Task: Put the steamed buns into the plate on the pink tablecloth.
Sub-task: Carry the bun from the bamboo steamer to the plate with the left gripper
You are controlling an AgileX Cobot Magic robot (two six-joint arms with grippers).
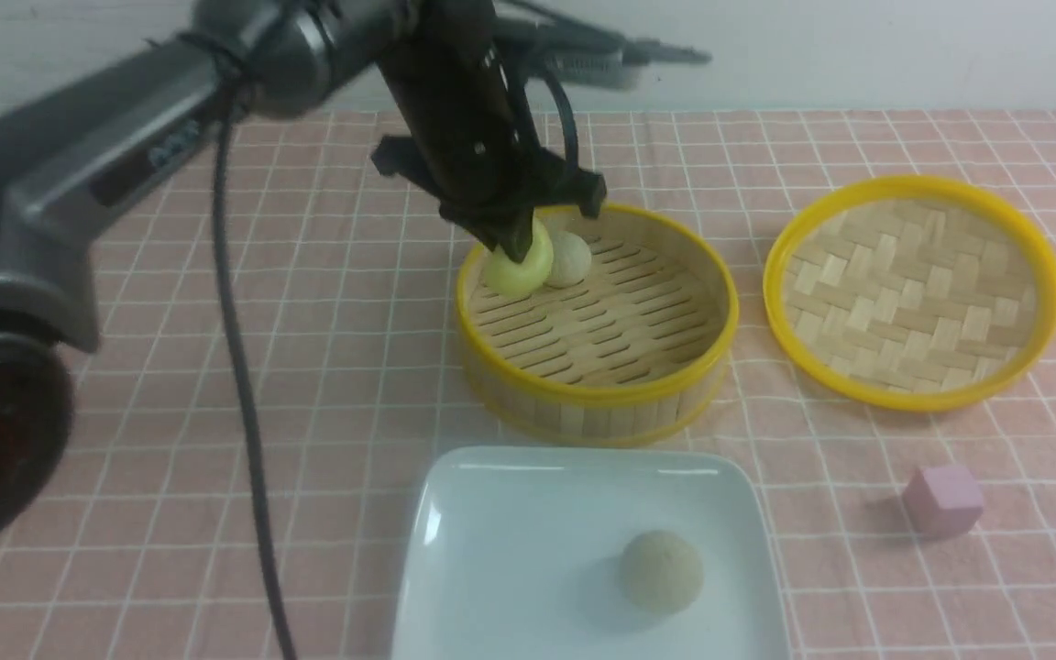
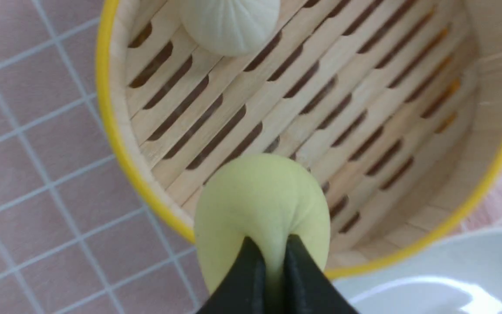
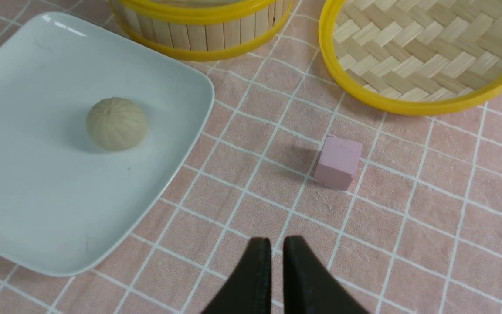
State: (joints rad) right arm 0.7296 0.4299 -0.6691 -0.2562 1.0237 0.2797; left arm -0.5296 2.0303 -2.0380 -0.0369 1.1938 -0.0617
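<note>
Beige bun point(image 3: 116, 124) on plate point(image 3: 37, 209), pleats upward

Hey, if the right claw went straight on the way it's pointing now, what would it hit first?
Most likely the bare pink grid-checked tablecloth just ahead of the right claw. The small pink cube sits off to one side of that line. Depth is hard to judge from one view.
</note>
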